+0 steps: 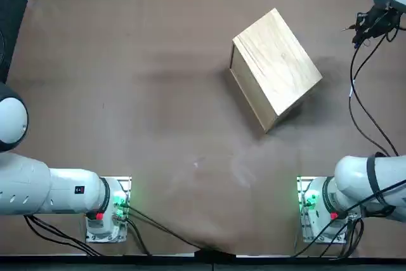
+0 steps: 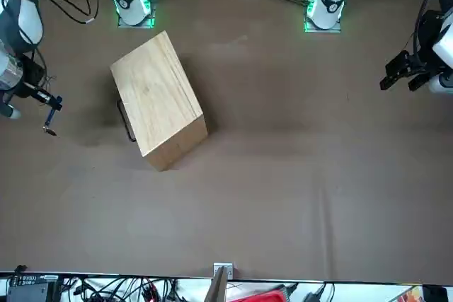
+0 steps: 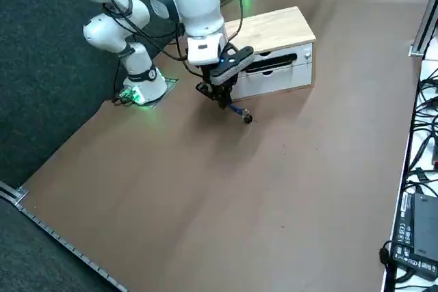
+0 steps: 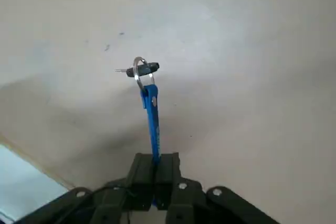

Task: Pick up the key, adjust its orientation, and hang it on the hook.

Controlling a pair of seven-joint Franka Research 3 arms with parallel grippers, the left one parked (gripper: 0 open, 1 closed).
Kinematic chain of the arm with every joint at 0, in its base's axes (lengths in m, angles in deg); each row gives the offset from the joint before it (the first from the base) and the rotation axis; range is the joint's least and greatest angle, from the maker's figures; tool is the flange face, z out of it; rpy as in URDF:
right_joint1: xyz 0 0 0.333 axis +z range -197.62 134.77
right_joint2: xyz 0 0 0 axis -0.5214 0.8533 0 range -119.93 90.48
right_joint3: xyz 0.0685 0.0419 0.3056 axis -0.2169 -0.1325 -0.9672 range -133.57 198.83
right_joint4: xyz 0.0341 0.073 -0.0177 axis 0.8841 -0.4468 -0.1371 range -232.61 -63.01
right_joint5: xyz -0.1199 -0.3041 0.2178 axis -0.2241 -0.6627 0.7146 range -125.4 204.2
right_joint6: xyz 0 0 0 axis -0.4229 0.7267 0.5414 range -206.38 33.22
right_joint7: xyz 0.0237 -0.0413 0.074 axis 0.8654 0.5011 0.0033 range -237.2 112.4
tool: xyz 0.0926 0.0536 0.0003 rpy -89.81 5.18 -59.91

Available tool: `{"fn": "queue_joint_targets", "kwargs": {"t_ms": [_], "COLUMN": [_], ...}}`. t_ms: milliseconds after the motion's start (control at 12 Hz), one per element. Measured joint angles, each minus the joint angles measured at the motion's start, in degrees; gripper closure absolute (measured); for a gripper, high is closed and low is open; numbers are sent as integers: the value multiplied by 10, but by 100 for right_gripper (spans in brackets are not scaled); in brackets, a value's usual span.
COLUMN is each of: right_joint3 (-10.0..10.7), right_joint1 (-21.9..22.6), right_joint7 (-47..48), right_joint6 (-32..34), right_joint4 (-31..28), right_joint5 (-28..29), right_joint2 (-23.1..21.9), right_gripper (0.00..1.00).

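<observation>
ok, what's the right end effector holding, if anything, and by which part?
The right end effector grips the blue strap by the end away from the metal ring; the key hangs from that ring, not itself pinched.

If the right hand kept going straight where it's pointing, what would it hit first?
Probably the bare table: the right hand points down toward it, and the key on its blue strap would likely touch first. How far off it is, I can't tell.
</observation>
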Motion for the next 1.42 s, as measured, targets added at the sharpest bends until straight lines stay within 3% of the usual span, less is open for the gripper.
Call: {"fn": "queue_joint_targets", "kwargs": {"t_ms": [667,1417], "right_joint3": [-1,-2], "right_joint1": [57,140], "right_joint7": [-213,-334], "right_joint6": [-1,-6], "right_joint4": [36,114], "right_joint5": [0,0], "right_joint2": [44,124], "right_gripper": [96,96]}}
